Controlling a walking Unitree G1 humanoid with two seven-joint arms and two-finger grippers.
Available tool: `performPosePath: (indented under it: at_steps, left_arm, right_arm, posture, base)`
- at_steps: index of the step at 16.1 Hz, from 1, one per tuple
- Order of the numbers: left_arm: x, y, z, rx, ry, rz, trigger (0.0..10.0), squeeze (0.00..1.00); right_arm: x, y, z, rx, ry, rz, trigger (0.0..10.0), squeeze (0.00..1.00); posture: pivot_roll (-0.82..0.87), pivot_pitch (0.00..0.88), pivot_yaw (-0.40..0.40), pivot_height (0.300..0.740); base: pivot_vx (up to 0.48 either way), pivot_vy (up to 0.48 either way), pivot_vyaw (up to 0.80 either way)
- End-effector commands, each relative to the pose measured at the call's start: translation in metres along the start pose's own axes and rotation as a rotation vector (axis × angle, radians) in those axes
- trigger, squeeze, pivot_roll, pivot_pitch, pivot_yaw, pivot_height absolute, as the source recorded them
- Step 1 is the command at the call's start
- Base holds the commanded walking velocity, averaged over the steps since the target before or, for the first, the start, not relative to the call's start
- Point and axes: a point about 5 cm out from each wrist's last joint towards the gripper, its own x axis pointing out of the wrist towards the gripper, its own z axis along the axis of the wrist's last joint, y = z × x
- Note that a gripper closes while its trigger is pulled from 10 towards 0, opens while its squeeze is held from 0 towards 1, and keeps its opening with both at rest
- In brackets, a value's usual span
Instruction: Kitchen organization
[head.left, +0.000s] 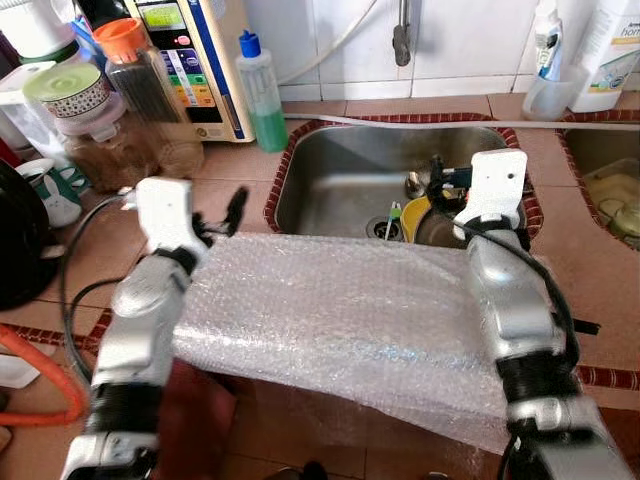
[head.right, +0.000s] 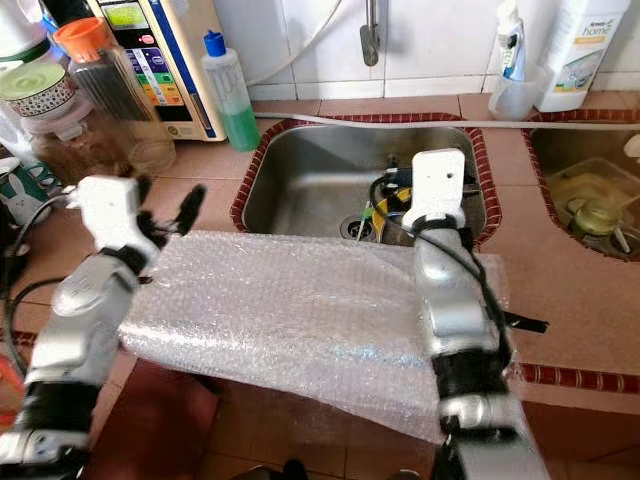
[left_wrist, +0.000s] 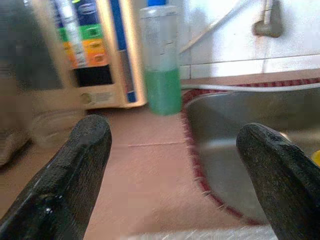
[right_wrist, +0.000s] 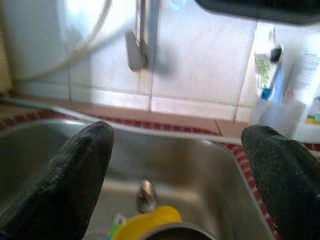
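Note:
A sheet of bubble wrap (head.left: 340, 320) lies flat on the tiled counter in front of the steel sink (head.left: 330, 175), its near edge hanging over the counter's front. My left gripper (head.left: 218, 212) hovers open at the sheet's far left corner, nothing between its fingers (left_wrist: 80, 160). My right arm lies across the sheet's right side. The right gripper (right_wrist: 177, 150) is open over the sink's near edge, above a yellow item (right_wrist: 147, 220) and a dark pot (head.left: 432, 228) in the basin.
A green soap bottle (head.left: 262, 95), a microwave oven (head.left: 195, 60) and jars (head.left: 140, 70) crowd the back left. The tap (head.left: 401, 40) hangs over the sink. A second basin (head.left: 605, 180) lies right. An orange hose (head.left: 40, 400) and black cable run at left.

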Motion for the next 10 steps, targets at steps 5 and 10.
performPosePath:
  at_steps: [5, 10]
  left_arm:
    - [-0.022, 0.016, 0.005, 0.056, 0.011, 0.112, 10.0, 0.0]
    - [-0.055, 0.036, -0.007, -0.018, 0.055, 0.193, 10.0, 0.0]
  right_arm:
    - [-0.02, 0.012, 0.004, -0.005, -0.011, 0.058, 10.0, 1.0]
    - [-0.045, 0.014, -0.005, -0.011, 0.041, 0.132, 10.0, 1.0]
  posture:
    - [-0.2, 0.097, 0.138, 0.74]
    - [-0.2, 0.077, 0.125, 0.74]
  base:
    - [0.0, 0.0, 0.0]
    - [0.0, 0.0, 0.0]
